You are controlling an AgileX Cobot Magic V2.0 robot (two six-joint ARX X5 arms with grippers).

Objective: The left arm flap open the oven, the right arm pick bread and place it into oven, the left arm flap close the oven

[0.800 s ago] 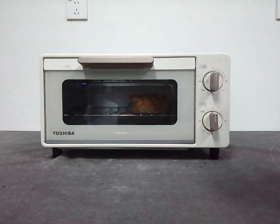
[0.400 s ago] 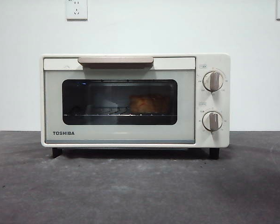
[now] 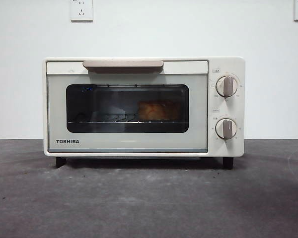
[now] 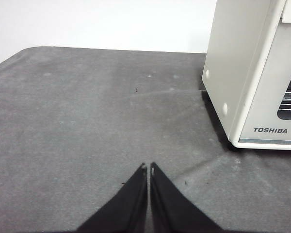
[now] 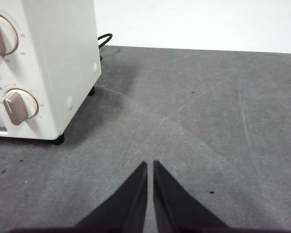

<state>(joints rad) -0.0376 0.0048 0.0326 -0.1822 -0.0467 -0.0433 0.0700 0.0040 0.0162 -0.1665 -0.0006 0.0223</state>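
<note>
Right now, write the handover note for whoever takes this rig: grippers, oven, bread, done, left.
Left gripper: shut, holding nothing, over bare table beside the oven, clear of it.
Right gripper: shut, holding nothing, over the table by the oven's knob side, clear of it.
Oven: upright on the table, door closed, handle untouched.
Bread: inside on the wire rack, toward the knob side, seen through the window.
Done: bread is in, door is closed.
Left: nothing visible; both arms wait.
</note>
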